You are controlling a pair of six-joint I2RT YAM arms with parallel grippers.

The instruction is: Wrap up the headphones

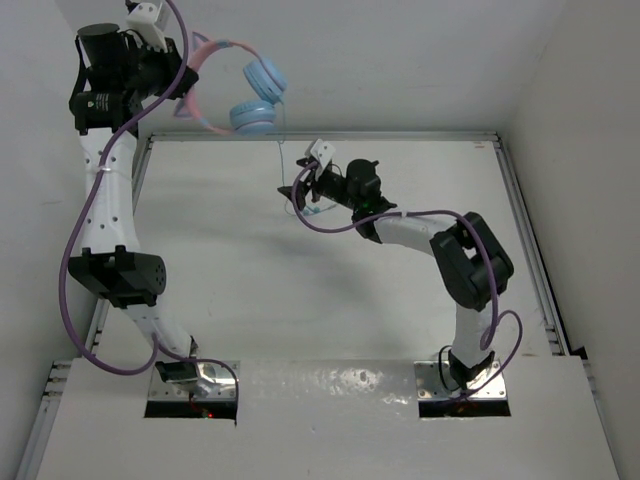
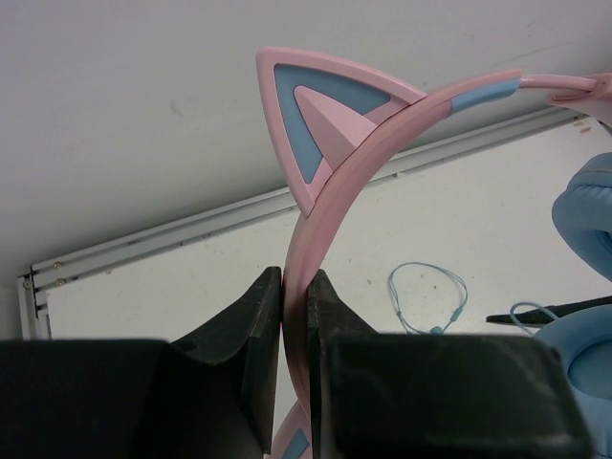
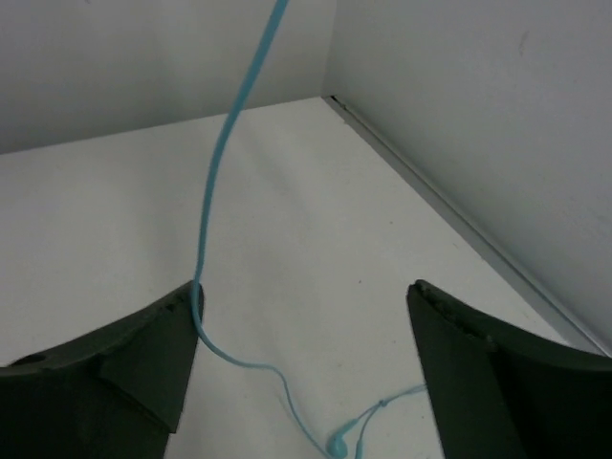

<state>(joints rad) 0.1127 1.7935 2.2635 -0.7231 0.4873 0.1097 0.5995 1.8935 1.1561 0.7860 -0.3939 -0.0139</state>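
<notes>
- Early in the wrap, by the look of it: cord being gathered, no turns visible on the headphones (image 1: 250,95).
- Holds the headphones aloft over the counter's (image 1: 230,280) far-left corner, left claw (image 2: 295,287) pinched tight on the pink headband (image 2: 330,182) just below a cat ear (image 2: 316,110).
- Lets the cord (image 3: 215,172) drop from the cups (image 1: 262,78) to the counter, slack tail looped there.
- Stands the right claw (image 3: 304,296) wide apart well above the counter's far middle, gripping nothing; cord runs through the gap and seems to touch one finger.
- Next, probably: pinch the cord, then carry it round the headband or cups while holding tension; thin and slack, so likely to slip.
- Purple cables (image 1: 75,260) drape along both arms above the counter and could snag the cord.
- Wall (image 1: 400,60) close behind the counter's far edge limits the swing.
</notes>
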